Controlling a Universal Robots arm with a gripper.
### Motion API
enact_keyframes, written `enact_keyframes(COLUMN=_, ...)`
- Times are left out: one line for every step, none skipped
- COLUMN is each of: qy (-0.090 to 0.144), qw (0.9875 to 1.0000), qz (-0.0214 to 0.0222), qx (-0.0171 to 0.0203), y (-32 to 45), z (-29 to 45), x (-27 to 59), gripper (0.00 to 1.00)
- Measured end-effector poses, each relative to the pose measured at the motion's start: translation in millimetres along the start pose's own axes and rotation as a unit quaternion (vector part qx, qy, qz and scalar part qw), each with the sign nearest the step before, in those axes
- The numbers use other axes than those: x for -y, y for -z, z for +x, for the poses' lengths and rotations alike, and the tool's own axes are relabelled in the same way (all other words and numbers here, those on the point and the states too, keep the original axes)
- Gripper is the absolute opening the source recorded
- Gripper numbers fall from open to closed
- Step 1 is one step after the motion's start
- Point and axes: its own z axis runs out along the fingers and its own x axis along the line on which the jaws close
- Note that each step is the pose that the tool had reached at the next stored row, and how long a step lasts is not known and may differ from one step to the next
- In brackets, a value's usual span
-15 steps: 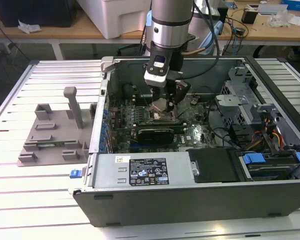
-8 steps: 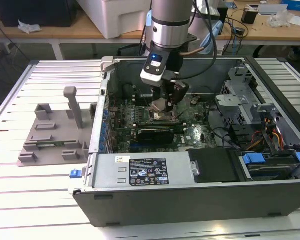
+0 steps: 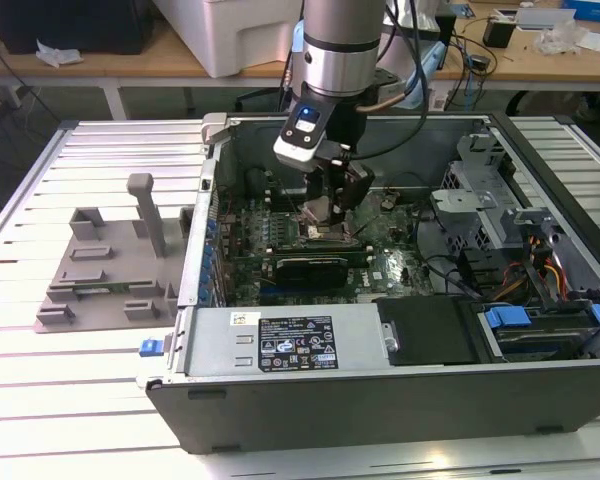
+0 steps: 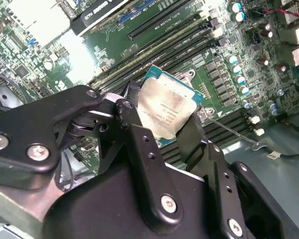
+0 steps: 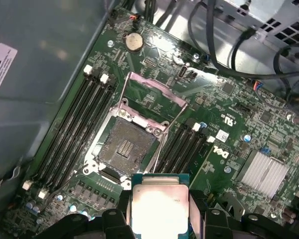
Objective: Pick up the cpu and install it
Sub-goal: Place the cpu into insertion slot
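The cpu (image 4: 167, 112) is a flat square chip with a silvery top and a thin green rim, and my gripper (image 4: 162, 124) is shut on its two opposite edges. In the exterior view the gripper (image 3: 327, 208) hangs inside the open computer case, a little above the motherboard. The first wrist view shows the cpu (image 5: 159, 206) held just short of the open socket (image 5: 127, 147), apart from it. The socket's metal load plate (image 5: 154, 92) is swung up, and its contact field is bare.
A grey plastic tray (image 3: 105, 270) lies on the slatted table at the exterior view's left. Inside the case are the power supply (image 3: 290, 340), a drive cage (image 3: 480, 200), memory slots (image 5: 72, 134) on both sides of the socket, a finned heatsink (image 5: 261, 172) and loose cables (image 5: 229, 55).
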Motion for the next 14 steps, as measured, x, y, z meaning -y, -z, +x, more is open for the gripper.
enact_keyframes(qy=-0.006, qw=1.0, qz=0.0001, qx=-0.0002, y=0.0, z=0.0, x=0.0, gripper=0.55)
enact_keyframes(qy=-0.015, qw=0.9999, qz=0.0003, qx=-0.0004, y=0.0, z=0.0, x=0.0, gripper=0.55)
enact_keyframes(qy=-0.024, qw=0.9997, qz=0.0005, qx=-0.0007, y=0.0, z=0.0, x=0.0, gripper=0.55)
enact_keyframes(qy=-0.03, qw=0.9996, qz=0.0006, qx=-0.0008, y=0.0, z=0.0, x=0.0, gripper=0.55)
enact_keyframes(qy=-0.034, qw=0.9994, qz=0.0007, qx=-0.0009, y=0.0, z=0.0, x=0.0, gripper=0.55)
enact_keyframes(qy=-0.039, qw=0.9992, qz=0.0008, qx=-0.0011, y=0.0, z=0.0, x=0.0, gripper=0.55)
enact_keyframes(qy=-0.043, qw=0.9991, qz=0.0009, qx=-0.0012, y=0.0, z=0.0, x=0.0, gripper=0.55)
enact_keyframes(qy=-0.053, qw=0.9986, qz=0.0011, qx=-0.0015, y=0.0, z=0.0, x=0.0, gripper=0.55)
enact_keyframes(qy=-0.062, qw=0.9981, qz=0.0012, qx=-0.0017, y=0.0, z=0.0, x=0.0, gripper=0.55)
enact_keyframes(qy=-0.069, qw=0.9976, qz=0.0014, qx=-0.0019, y=0.0, z=0.0, x=0.0, gripper=0.55)
enact_keyframes(qy=-0.076, qw=0.9971, qz=0.0015, qx=-0.0021, y=0.0, z=0.0, x=0.0, gripper=0.55)
enact_keyframes(qy=-0.081, qw=0.9967, qz=0.0016, qx=-0.0023, y=0.0, z=0.0, x=0.0, gripper=0.55)
enact_keyframes(qy=-0.09, qw=0.996, qz=0.0018, qx=-0.0025, y=0.0, z=0.0, x=0.0, gripper=0.55)
enact_keyframes(qy=-0.097, qw=0.9953, qz=0.002, qx=-0.0027, y=0.0, z=0.0, x=0.0, gripper=0.55)
